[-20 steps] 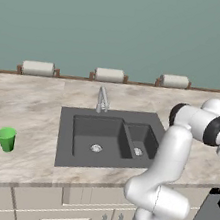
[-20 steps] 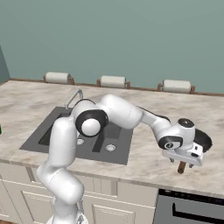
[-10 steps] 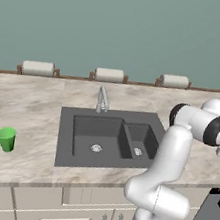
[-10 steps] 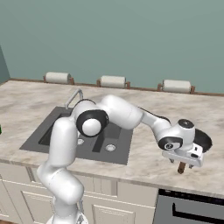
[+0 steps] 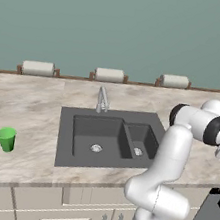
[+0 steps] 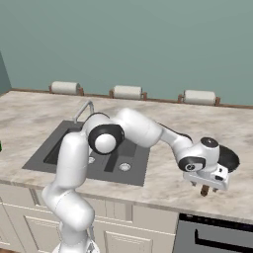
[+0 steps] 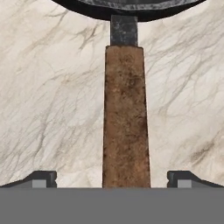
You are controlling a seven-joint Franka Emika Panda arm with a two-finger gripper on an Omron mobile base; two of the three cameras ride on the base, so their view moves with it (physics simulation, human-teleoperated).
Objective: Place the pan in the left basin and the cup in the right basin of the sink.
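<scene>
So far neither half of the job is done. The pan (image 7: 127,5) lies flat on the marble table (image 7: 52,87), well to the right of the sink (image 5: 112,138) and clear of it; in the hand view its black rim shows at the top edge and its brown handle (image 7: 126,118) runs straight down the middle toward the camera. The end effector (image 7: 112,179) hangs over the free end of that handle with its jaws spread wide, one dark fingertip (image 7: 41,178) on each side of the wood and marble showing in the gaps, so it is released and grasps nothing. In the right base view the end effector (image 6: 205,189) sits low over the table to the right of the sink, and the handle end pokes out below it.

The cup (image 5: 7,139) stands upright on the table well to the left of the sink, untouched. The left basin (image 5: 97,138), the wider one, holds nothing but its round drain, and the right basin (image 5: 140,140), the narrower one, is equally bare. The faucet (image 5: 102,99) rises behind them.

By my reading the step in hand is closing on the pan handle. Left to do: lift the pan, carry it over to the left basin, set it down, then cross to the far side of the sink for the cup and lower that into the right basin.
</scene>
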